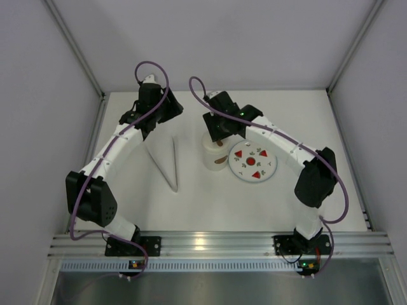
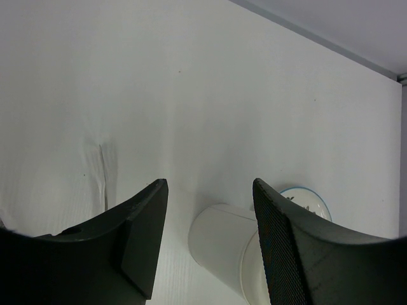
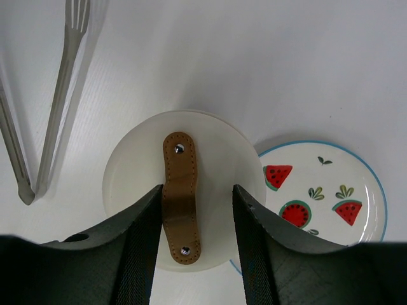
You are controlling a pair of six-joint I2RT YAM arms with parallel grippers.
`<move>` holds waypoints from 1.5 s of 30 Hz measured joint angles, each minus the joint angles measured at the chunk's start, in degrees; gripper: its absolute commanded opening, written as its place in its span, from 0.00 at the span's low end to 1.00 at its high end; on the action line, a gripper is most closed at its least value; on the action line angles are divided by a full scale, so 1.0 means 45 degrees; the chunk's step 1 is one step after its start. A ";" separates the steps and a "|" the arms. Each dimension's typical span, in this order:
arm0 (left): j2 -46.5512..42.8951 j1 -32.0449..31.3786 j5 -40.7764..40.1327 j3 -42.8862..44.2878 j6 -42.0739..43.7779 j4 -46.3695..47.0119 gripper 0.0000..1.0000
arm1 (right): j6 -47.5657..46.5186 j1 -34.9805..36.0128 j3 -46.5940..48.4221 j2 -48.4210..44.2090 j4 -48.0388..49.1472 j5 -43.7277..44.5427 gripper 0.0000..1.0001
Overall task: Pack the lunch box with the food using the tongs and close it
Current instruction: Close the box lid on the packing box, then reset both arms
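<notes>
The lunch box (image 1: 213, 161) is a white cylinder standing mid-table, and in the left wrist view the lunch box (image 2: 219, 244) shows its plain side. A white lid (image 3: 216, 159) with a brown strap handle (image 3: 180, 190) sits on top of it. My right gripper (image 3: 197, 189) hovers right over the lid, open, its jaws either side of the handle and not clamping it. From the top view the right gripper (image 1: 219, 136) covers the lid. The tongs (image 1: 168, 166) lie flat on the table to the left, spread in a V. My left gripper (image 2: 210, 184) is open and empty at the back left. The food is out of view.
A white plate (image 1: 270, 170) with watermelon prints lies just right of the lunch box, touching or nearly so; the plate (image 3: 318, 175) holds no pieces. White walls close in the table on three sides. The tongs (image 3: 51, 108) lie left of the box.
</notes>
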 measured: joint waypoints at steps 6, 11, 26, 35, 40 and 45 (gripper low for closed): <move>0.0000 0.0000 0.0092 0.0000 -0.0005 -0.0005 0.61 | 0.0267 -0.0024 -0.1156 -0.0738 0.0899 -0.0005 0.46; 0.0000 0.0000 0.0102 0.0000 0.0000 -0.0010 0.61 | 0.0408 -0.0024 -0.1919 -0.1205 0.1564 -0.0015 0.47; 0.0015 0.0000 0.0087 0.0078 0.0228 -0.0151 0.65 | 0.1243 -0.0005 -0.3959 -0.2361 0.3886 0.0345 0.56; 0.0476 0.0000 0.0170 0.1860 0.0738 -0.1010 0.75 | 0.1069 -0.0253 -0.3070 -0.2973 0.3575 0.1846 0.86; 0.0515 -0.0005 0.0413 0.2676 0.1117 -0.1506 0.84 | 0.0845 -0.1107 -0.2589 -0.4575 0.3750 0.2715 0.99; 0.0573 -0.0010 0.0520 0.3337 0.1588 -0.2074 0.86 | 0.0758 -0.2254 -0.2594 -0.6411 0.3939 0.2807 0.99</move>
